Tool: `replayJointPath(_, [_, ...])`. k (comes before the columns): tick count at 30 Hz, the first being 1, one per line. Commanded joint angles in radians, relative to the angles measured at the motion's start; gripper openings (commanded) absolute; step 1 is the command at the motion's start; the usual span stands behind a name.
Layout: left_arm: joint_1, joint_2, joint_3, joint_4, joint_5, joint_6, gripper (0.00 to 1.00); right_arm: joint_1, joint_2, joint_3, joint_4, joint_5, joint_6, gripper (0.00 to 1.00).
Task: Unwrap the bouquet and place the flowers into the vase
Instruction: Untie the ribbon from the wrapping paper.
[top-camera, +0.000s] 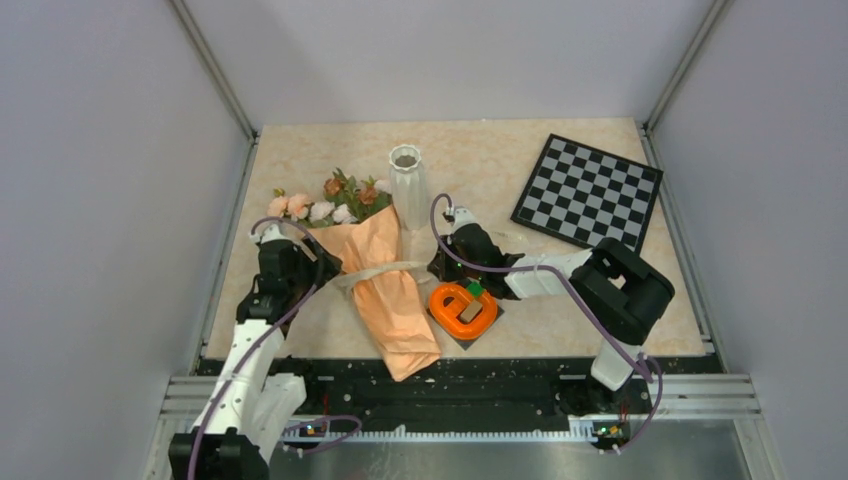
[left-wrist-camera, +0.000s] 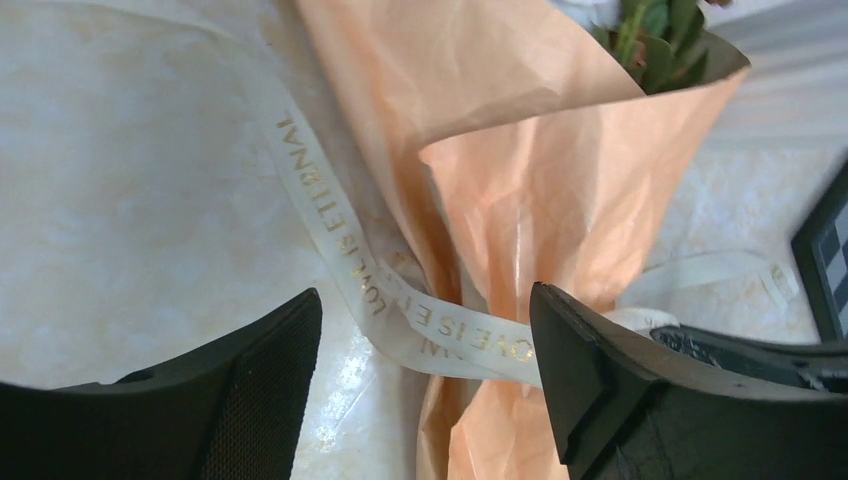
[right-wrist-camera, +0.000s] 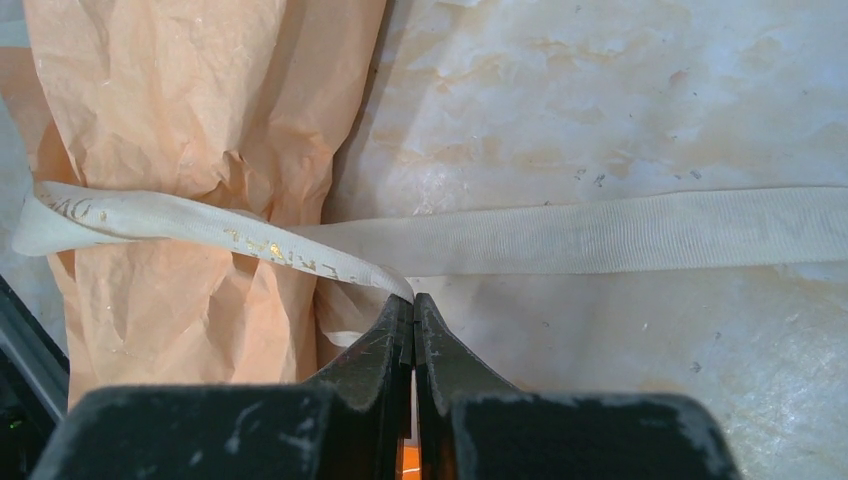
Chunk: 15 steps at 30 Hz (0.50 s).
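The bouquet (top-camera: 390, 290) lies on the table in peach paper (left-wrist-camera: 540, 190), its flowers (top-camera: 330, 205) pointing to the far left. A cream ribbon (top-camera: 385, 270) with gold lettering crosses its waist. My left gripper (top-camera: 328, 267) sits at the bouquet's left side, open, with the ribbon (left-wrist-camera: 330, 215) lying loose beyond its fingers (left-wrist-camera: 425, 300). At the bouquet's right side my right gripper (top-camera: 438, 265) is shut on one ribbon end (right-wrist-camera: 413, 298), and another length of ribbon (right-wrist-camera: 600, 232) stretches away over the table. The white ribbed vase (top-camera: 406, 185) stands upright just behind the bouquet.
An orange plastic ring (top-camera: 462, 305) rests on a dark square plate right under my right wrist. A checkerboard (top-camera: 588, 190) lies at the far right. Metal rails run along the table's left, right and near edges.
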Motion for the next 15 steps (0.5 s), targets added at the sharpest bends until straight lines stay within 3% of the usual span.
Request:
replayJointPath(1, [-0.046,0.019,0.057,0.062,0.099,0.130,0.78,-0.008,-0.033,0.015,0.044,-0.026,-0.017,0.00])
replayJointPath(7, [-0.267,0.137,0.129,0.043,-0.030,0.155,0.78,-0.008,-0.034,0.020,0.040,-0.028,-0.018,0.00])
replayJointPath(10, [-0.297,0.198,0.143,0.042,-0.044,0.121,0.77,-0.009,-0.040,0.019,0.037,-0.026,-0.019,0.00])
replayJointPath(15, [-0.303,0.263,0.140,0.057,-0.054,0.088,0.61,-0.009,-0.043,0.022,0.032,-0.022,-0.023,0.00])
